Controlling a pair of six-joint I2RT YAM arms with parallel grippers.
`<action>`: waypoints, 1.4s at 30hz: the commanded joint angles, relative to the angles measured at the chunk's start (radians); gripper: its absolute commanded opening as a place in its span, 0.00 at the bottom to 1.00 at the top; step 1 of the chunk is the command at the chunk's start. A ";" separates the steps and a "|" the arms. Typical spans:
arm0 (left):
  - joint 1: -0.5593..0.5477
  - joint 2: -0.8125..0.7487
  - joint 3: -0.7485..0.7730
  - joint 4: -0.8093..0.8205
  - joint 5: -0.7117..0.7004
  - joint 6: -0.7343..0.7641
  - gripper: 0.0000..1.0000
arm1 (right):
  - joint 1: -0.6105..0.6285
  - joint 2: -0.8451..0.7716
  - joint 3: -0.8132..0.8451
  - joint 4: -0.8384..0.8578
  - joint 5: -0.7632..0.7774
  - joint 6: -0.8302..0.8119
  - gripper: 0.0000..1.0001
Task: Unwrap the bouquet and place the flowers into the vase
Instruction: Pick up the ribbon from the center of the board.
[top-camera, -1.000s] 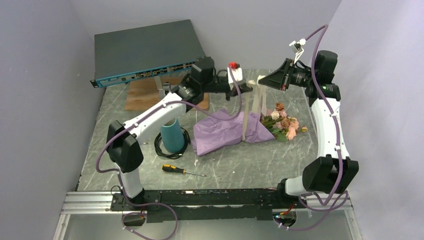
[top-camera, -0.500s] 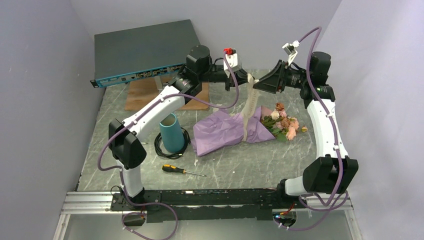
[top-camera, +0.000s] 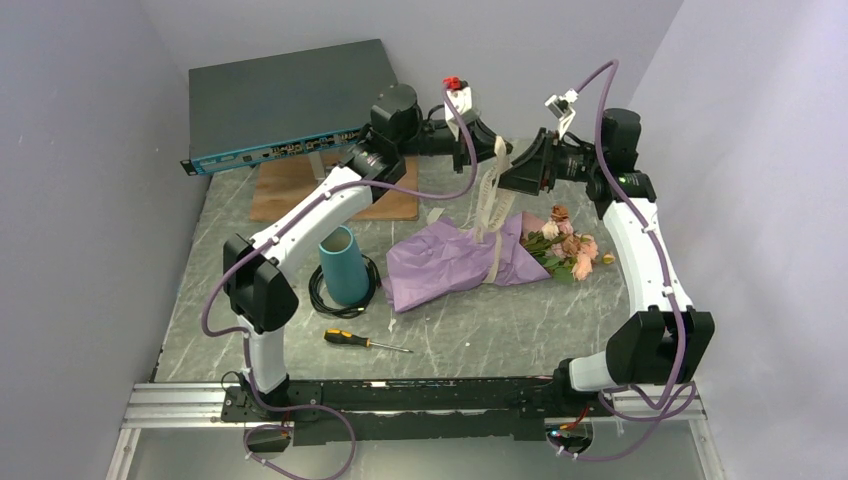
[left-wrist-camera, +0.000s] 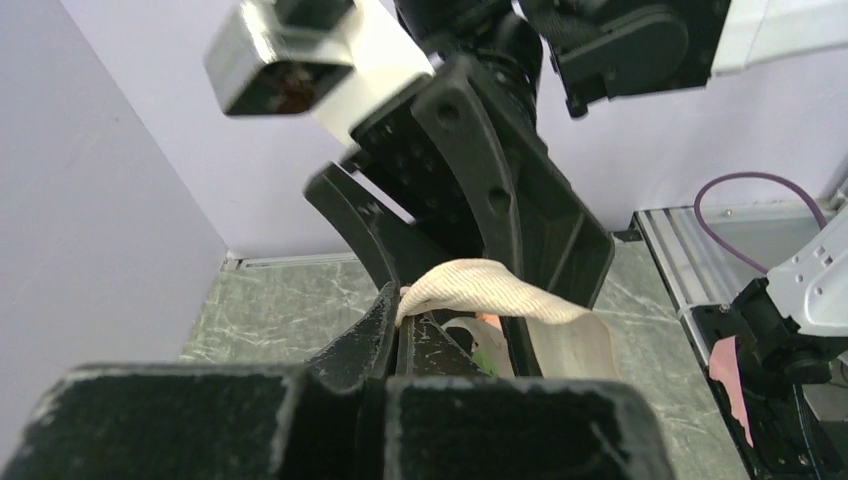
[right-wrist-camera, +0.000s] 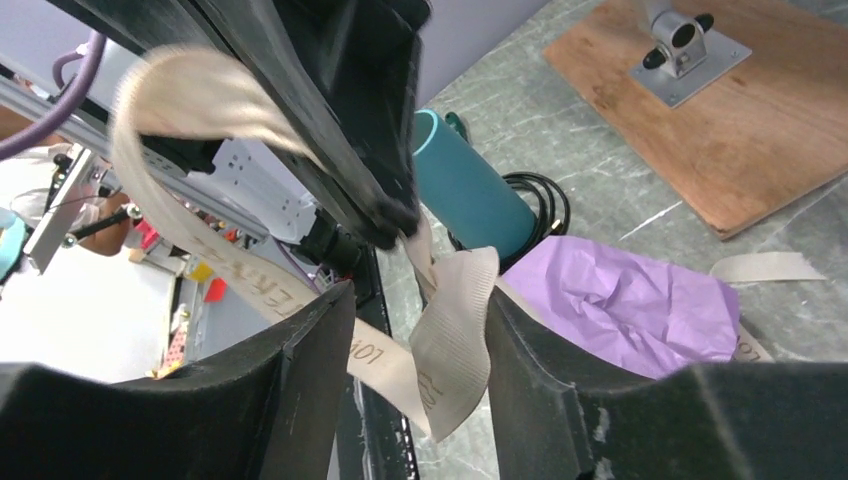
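The bouquet (top-camera: 450, 262) lies on the table in crinkly purple paper (right-wrist-camera: 630, 300), with the flowers (top-camera: 570, 245) sticking out at its right end. A cream printed ribbon (top-camera: 490, 200) rises from the wrap to my left gripper (top-camera: 497, 150), which is shut on the ribbon's (left-wrist-camera: 490, 290) upper end (left-wrist-camera: 400, 296). My right gripper (top-camera: 513, 172) faces it at close range and is open (right-wrist-camera: 420, 296). A loose fold of ribbon (right-wrist-camera: 455, 330) hangs between its fingers without being pinched. The teal vase (top-camera: 343, 265) stands upright at the left, away from both grippers (right-wrist-camera: 465, 185).
A black cable coil (top-camera: 345, 297) circles the vase's foot. A screwdriver (top-camera: 365, 341) lies near the front. A wooden board (top-camera: 290, 190) with a metal bracket (right-wrist-camera: 680, 40) and a grey rack unit (top-camera: 290, 100) sit at the back left.
My right gripper has opened and let go of the ribbon. Both grippers are still close together above the bouquet, and the ribbon now hangs slack from my left gripper.
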 joint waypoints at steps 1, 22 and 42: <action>0.024 0.015 0.067 0.086 0.007 -0.111 0.00 | 0.009 -0.031 -0.041 0.075 0.030 0.017 0.48; 0.130 -0.200 -0.449 0.125 -0.121 -0.088 0.77 | -0.056 0.021 0.118 0.598 0.083 0.565 0.00; -0.116 -0.034 -0.543 0.210 -0.084 0.074 0.76 | -0.117 0.110 0.465 0.723 0.160 0.780 0.00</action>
